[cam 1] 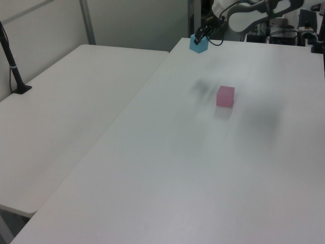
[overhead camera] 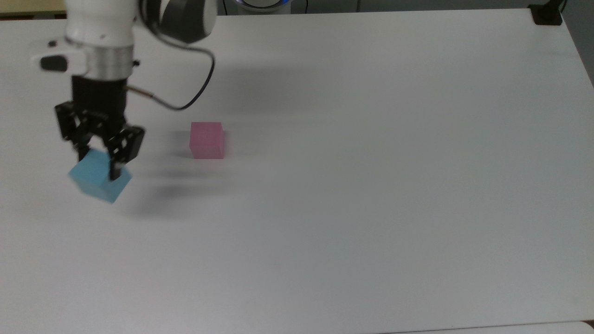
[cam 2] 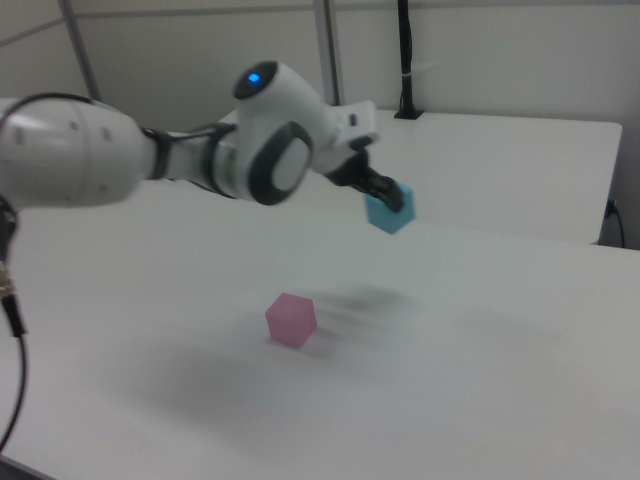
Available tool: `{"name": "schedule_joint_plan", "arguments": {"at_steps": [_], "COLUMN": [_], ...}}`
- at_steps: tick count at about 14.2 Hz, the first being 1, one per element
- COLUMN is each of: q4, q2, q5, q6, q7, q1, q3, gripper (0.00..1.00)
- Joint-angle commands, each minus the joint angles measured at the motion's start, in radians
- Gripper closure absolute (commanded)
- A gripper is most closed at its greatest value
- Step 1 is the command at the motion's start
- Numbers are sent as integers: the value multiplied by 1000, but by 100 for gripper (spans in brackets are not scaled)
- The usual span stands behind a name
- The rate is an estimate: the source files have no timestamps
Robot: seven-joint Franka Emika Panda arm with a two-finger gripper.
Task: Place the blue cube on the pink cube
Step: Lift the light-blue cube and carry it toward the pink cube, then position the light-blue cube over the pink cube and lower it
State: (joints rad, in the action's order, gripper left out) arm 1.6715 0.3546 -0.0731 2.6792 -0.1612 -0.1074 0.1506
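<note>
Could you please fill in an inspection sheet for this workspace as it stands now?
Surface: white table, bare apart from the pink cube.
Job's things: blue cube held off the table, tilted; pink cube resting on the table, apart from it.
Clutter: nothing seen.
Grippers: pincer shut on the blue cube, raised.
Cables: black cable looping from the wrist.
Surroundings: second white table alongside; black post on it.
</note>
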Motion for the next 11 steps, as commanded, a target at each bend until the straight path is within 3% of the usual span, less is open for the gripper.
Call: {"name": "schedule_joint_plan", "arguments": {"at_steps": [1, 6, 11], "q4": [262, 444, 530], "q2": [-245, -371, -391], "q5": [6, 6, 3], "q6": [-68, -81, -81], "q7": [43, 90, 109], "q1": [81, 120, 155], "q3": [6, 4, 0], "gripper": [95, 95, 95]}}
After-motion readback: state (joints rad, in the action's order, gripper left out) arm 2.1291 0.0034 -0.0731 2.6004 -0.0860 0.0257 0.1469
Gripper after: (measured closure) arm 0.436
